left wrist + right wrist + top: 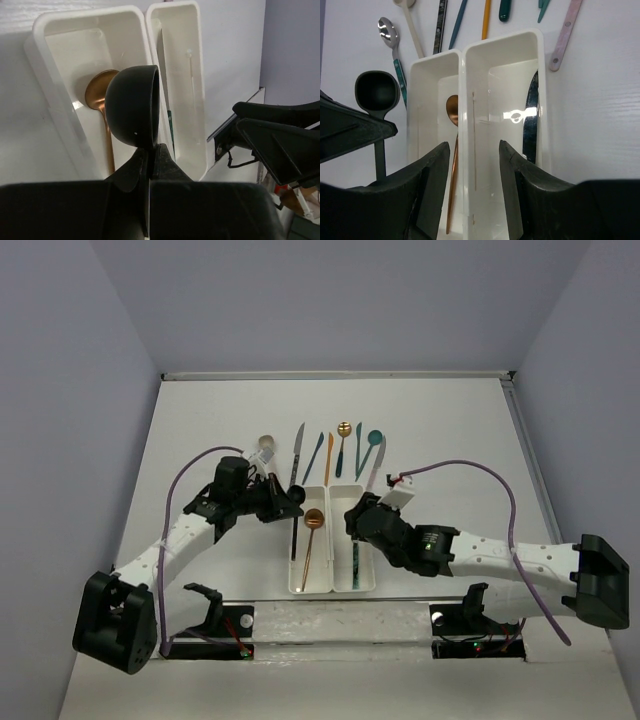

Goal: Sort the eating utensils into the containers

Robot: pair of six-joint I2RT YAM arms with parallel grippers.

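Placement step: left gripper [151, 156] is pinching a black spoon [132, 107] just beside the left bin [85, 15]; right gripper [472, 152] is hovering spread. Next move probably calls for shifting over that bin, then releasing.

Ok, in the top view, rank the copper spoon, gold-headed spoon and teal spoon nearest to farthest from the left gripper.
1. copper spoon, in the left bin, just right of the left gripper.
2. gold-headed spoon, far row, middle.
3. teal spoon, far row, further right.

The black spoon [132, 107] hides only part of its handle (bowl shows) inside the left gripper's [150, 162] jaws.
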